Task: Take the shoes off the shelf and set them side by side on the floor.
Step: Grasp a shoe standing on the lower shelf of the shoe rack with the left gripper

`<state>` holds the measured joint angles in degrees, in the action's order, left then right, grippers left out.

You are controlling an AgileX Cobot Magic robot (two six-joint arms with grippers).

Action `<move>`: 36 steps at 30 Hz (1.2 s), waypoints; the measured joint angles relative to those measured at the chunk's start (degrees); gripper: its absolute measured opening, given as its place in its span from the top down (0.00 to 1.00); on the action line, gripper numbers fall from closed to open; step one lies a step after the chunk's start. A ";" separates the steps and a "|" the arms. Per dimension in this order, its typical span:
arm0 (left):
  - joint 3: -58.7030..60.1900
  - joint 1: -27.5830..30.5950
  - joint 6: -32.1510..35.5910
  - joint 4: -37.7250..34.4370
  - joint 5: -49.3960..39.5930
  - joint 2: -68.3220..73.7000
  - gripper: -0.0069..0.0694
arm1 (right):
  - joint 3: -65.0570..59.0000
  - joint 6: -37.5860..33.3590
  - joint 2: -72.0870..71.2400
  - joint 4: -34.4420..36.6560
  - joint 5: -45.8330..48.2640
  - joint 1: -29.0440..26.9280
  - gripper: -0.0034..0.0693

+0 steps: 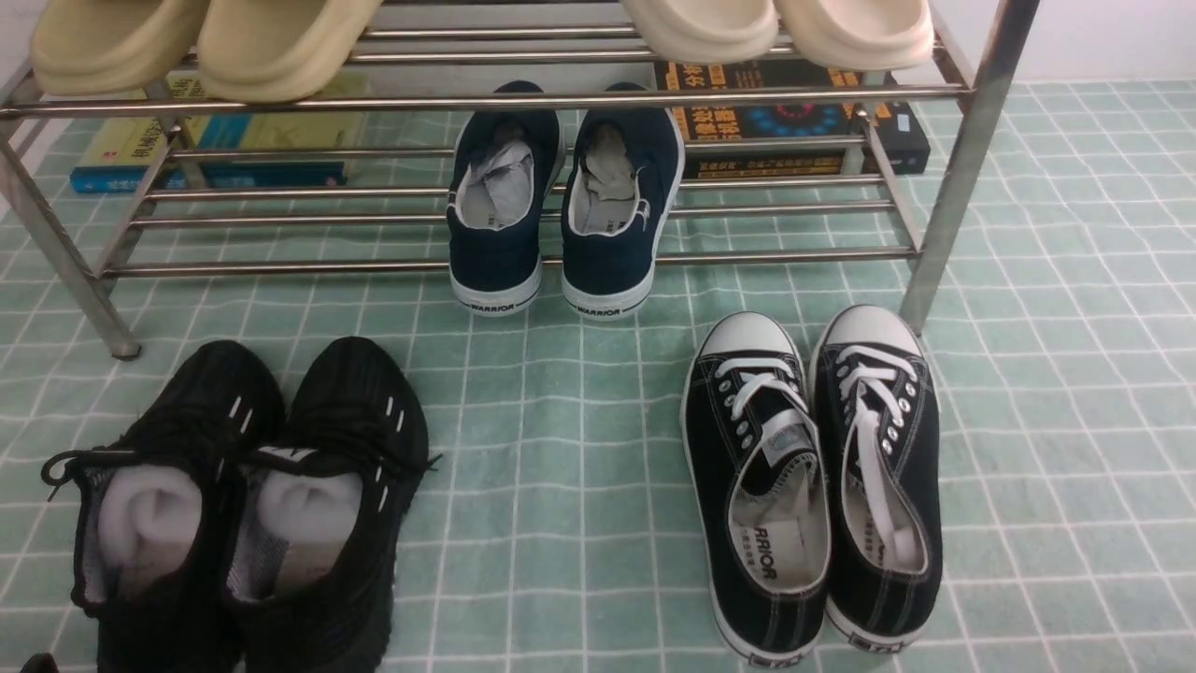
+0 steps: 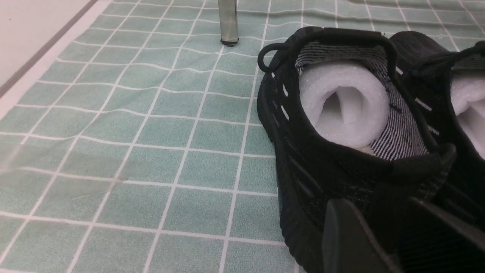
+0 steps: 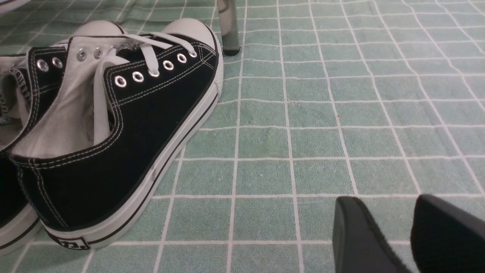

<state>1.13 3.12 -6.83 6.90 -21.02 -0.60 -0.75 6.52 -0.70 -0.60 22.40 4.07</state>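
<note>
The navy slip-on shoes (image 1: 551, 206) sit side by side on the lower tier of the steel shelf (image 1: 747, 257). Their toes point away from the robot and their heels overhang the front bar, so their long axes run front to back. Both are stuffed with paper, and neither touches the pale green tiled floor (image 1: 579, 449). The left gripper (image 2: 375, 206) hangs low with its jaws parted at the heel of a black knit sneaker (image 2: 341, 170); whether they touch is unclear. The right gripper (image 3: 384, 204) is spread and empty above bare tiles, beside the black white-laced sneakers (image 3: 132, 125).
</note>
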 joint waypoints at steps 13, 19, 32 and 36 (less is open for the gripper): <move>0.00 0.00 0.00 -0.05 0.00 0.00 0.60 | 0.00 0.00 0.00 0.00 0.00 0.00 0.62; 0.00 0.00 0.00 0.02 0.00 0.00 0.59 | 0.00 0.00 0.00 0.00 0.00 0.00 0.62; 0.00 0.00 -18.63 -13.03 0.06 0.00 0.59 | 0.00 0.00 0.00 0.00 0.00 0.00 0.62; 0.06 0.00 -31.31 -23.21 0.00 0.00 0.59 | 0.00 0.00 0.00 0.00 0.00 0.00 0.62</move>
<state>1.19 3.12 -38.14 -16.31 -21.01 -0.60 -0.75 6.52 -0.70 -0.60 22.40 4.07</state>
